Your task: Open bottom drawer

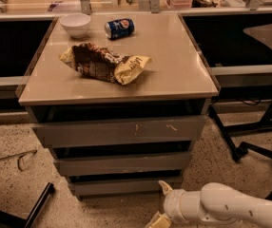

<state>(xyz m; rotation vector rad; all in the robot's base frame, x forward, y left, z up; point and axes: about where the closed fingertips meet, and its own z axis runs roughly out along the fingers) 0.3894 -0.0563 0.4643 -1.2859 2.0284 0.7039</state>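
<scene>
Just below the bottom drawer (121, 186), toward its right edge — gripper (159, 204), jaws spread, floor (98, 213) open leftward.

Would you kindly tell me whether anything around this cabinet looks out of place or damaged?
The can lies on its side on the cabinet top, near a crumpled snack bag, and the top drawer front has pale scratches. The gripper sits low near the right end of the bottom drawer.

The white tool (160, 204), cream at its spread fingers, sits near right before the plain grey bottom drawer (121, 186). Pale scratches mark the grey top drawer (93, 133). The beige tabletop (174, 56) carries a white bowl (75, 23), a blue soda can (119, 27) and a brown-and-yellow chip bag (102, 63).
</scene>
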